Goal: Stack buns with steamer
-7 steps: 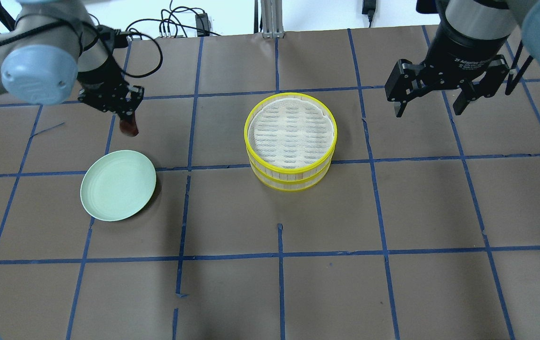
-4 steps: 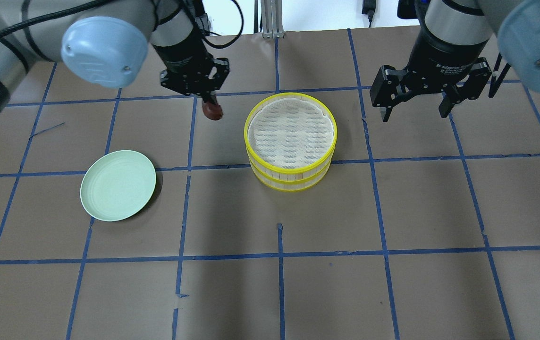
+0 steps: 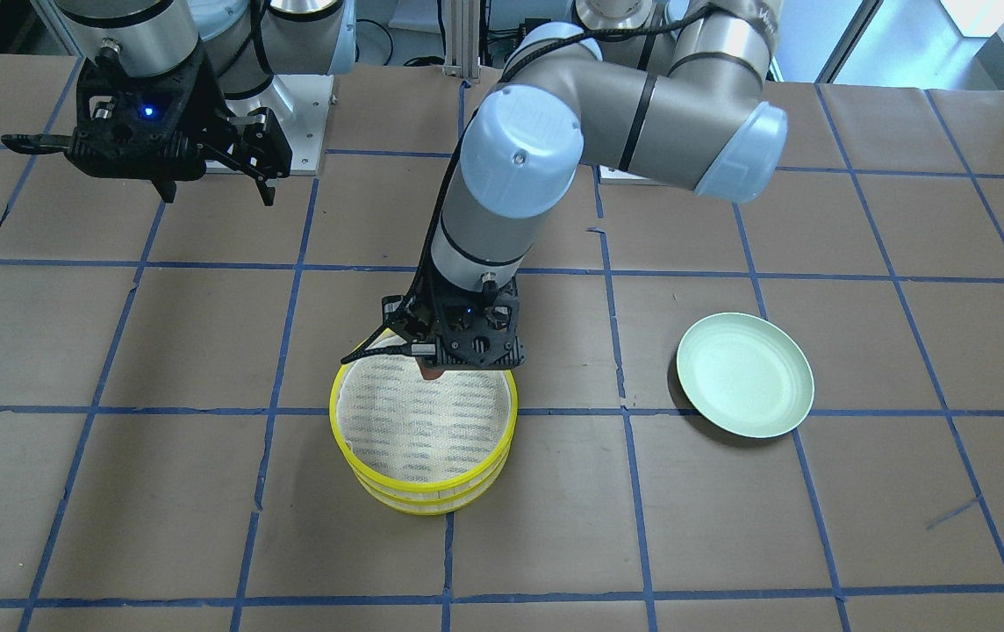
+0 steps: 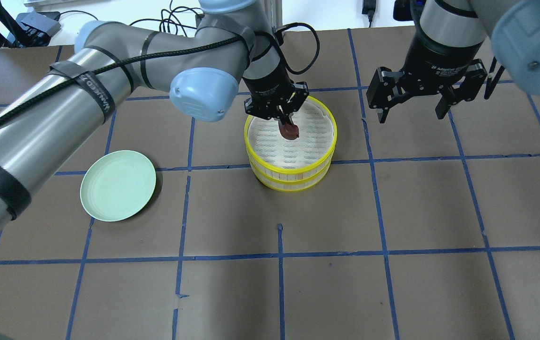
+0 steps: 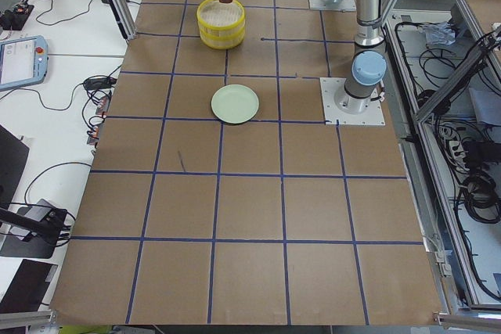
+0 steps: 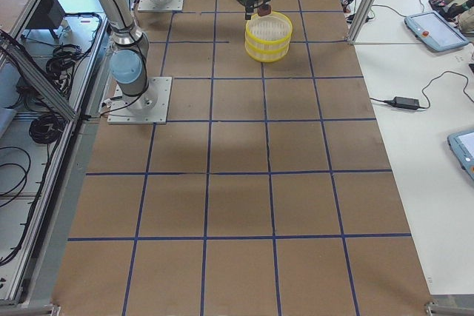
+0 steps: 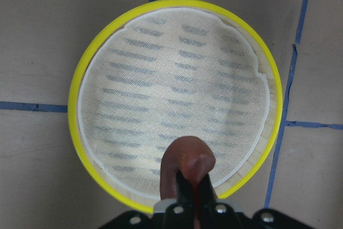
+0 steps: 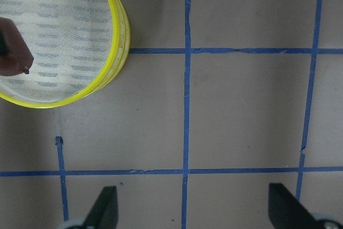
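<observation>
A yellow-rimmed steamer [image 4: 291, 170] with a white woven liner stands mid-table; it also shows in the front view [image 3: 421, 483] and the left wrist view [image 7: 80, 132]. My left gripper [image 4: 285, 123] is shut on the reddish-brown bun [image 4: 291, 132] and holds it above the steamer's far part. The bun also shows in the left wrist view [image 7: 185, 164] and the front view [image 3: 432, 374]. My right gripper [image 4: 411, 111] is open and empty, to the right of the steamer above the table. The white bun is out of view.
An empty pale green plate [image 4: 118, 185] lies on the table to the left of the steamer. Blue tape lines grid the brown table. Cables lie along the far edge.
My left gripper has carried the reddish-brown bun rightward, from left of the steamer to above it. My right gripper has shifted slightly left and stayed open.
</observation>
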`<state>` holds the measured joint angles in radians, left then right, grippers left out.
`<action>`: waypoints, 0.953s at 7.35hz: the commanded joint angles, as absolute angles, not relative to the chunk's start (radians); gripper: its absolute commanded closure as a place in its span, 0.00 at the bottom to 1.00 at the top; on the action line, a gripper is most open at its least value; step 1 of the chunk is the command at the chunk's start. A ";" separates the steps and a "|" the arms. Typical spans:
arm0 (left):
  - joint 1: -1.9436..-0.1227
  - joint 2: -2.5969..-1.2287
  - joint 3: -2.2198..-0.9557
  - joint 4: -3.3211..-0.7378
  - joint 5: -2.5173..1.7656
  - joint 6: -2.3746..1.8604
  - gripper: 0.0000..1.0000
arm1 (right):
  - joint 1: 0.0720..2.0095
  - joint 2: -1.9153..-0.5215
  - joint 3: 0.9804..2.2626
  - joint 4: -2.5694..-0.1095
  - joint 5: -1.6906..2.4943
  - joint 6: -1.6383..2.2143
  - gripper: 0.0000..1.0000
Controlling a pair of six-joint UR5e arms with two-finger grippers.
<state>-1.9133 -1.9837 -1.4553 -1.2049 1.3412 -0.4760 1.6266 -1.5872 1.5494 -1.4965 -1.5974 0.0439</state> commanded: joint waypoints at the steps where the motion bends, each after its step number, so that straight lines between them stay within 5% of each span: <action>1: -1.927 -2.010 -1.462 -1.169 1.338 -0.482 0.15 | 1.626 -1.588 1.548 -1.499 -1.597 0.043 0.00; 3: -1.927 -2.008 -1.450 -1.157 1.344 -0.471 0.00 | 1.626 -1.588 1.545 -1.499 -1.598 0.043 0.00; 7: -1.855 -1.910 -1.443 -1.254 1.462 -0.358 0.00 | 1.626 -1.586 1.543 -1.499 -1.598 0.043 0.00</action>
<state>-1.9008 -1.9632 -1.4420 -1.1859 1.3773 -0.4338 1.6260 -1.5869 1.5431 -1.4987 -1.5984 0.0430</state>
